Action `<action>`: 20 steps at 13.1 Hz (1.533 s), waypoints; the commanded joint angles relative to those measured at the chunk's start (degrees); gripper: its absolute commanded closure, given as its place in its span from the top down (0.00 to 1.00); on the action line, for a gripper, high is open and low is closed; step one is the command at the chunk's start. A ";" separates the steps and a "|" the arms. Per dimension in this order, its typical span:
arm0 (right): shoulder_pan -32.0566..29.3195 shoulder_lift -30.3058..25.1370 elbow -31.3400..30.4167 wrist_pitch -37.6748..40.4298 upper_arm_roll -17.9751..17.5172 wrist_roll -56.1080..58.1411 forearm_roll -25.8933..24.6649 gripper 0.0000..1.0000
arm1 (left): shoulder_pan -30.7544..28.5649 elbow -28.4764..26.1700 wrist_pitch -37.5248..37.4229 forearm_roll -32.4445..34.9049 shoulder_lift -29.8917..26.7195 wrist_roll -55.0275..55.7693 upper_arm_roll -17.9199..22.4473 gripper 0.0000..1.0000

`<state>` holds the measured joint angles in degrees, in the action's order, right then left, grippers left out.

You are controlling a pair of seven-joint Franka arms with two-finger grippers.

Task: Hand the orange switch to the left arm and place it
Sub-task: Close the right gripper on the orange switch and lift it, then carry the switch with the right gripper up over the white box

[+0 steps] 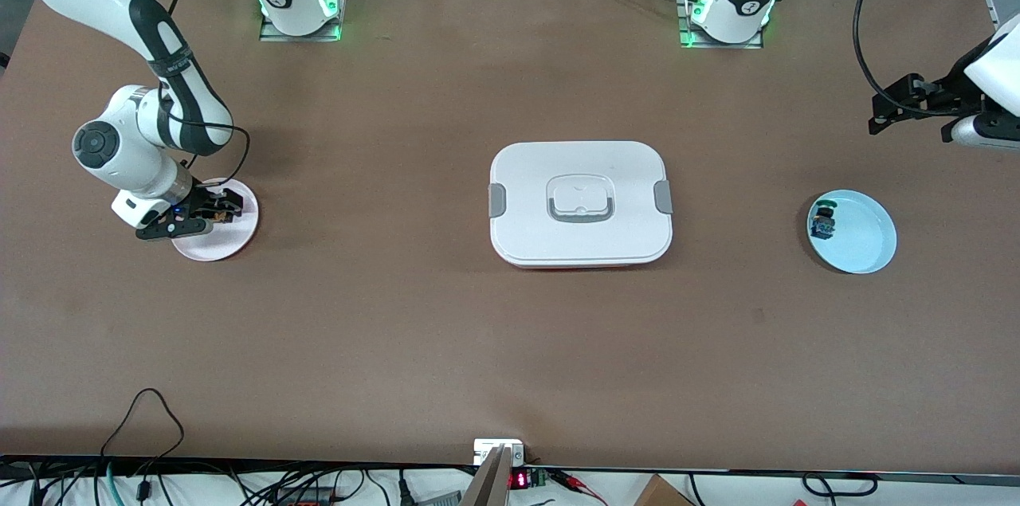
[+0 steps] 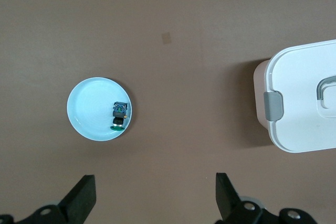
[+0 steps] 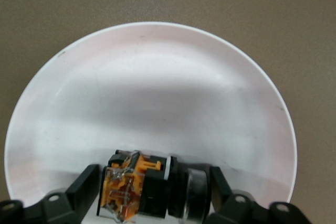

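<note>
The orange switch [image 3: 142, 190], a tiny black part with an orange end and a metal cap, lies on its side on a pale pink plate [image 1: 233, 241] toward the right arm's end of the table. My right gripper [image 3: 153, 182] is down on that plate [image 3: 157, 93], with one finger against each end of the switch, just starting to close on it. In the front view the gripper [image 1: 213, 208] hides most of the switch. The white lidded box [image 1: 526, 171] sits mid-table. My left gripper [image 1: 892, 111] waits, open and empty, in the air at the left arm's end.
A light blue plate [image 1: 865, 239] holding a small black piece with blue and green parts [image 1: 823, 221] sits toward the left arm's end. The left wrist view shows that plate [image 2: 92, 108], the piece [image 2: 120, 114], the box's end [image 2: 299, 103] and my left gripper [image 2: 155, 182].
</note>
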<state>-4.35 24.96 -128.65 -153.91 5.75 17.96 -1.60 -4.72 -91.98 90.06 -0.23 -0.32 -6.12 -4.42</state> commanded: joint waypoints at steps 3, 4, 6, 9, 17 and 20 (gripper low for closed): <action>-0.48 -2.46 -0.55 3.00 -0.39 0.93 -0.51 0.19 | -0.38 -0.04 -0.06 0.23 -0.65 -1.17 -0.06 1.00; -0.39 -3.07 -0.20 4.40 -0.39 0.93 -0.59 0.16 | -0.46 -0.04 -0.40 0.14 -0.65 -1.08 -0.06 1.00; -0.39 -4.30 0.41 7.30 -0.39 1.11 -0.68 0.12 | -0.46 -0.04 -0.50 0.23 -0.65 -1.08 -0.06 1.00; -0.13 -7.64 3.91 15.97 -0.57 4.53 -0.68 0.06 | -0.46 -0.04 -0.76 0.14 -0.65 -1.08 -0.06 1.00; 4.78 -14.49 22.89 41.30 -3.64 11.74 6.24 0.02 | -0.29 0.14 -1.20 0.23 -0.65 -1.08 -0.23 1.00; 7.86 -16.78 27.91 47.90 -3.64 11.83 12.74 0.01 | -0.29 0.14 -1.29 0.23 -0.56 -1.08 -0.23 1.00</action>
<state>2.05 9.34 -103.34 -109.61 1.90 28.23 7.74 -4.74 -91.99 89.60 -0.23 -0.32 -6.12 -4.46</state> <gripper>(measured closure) 0.269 0.000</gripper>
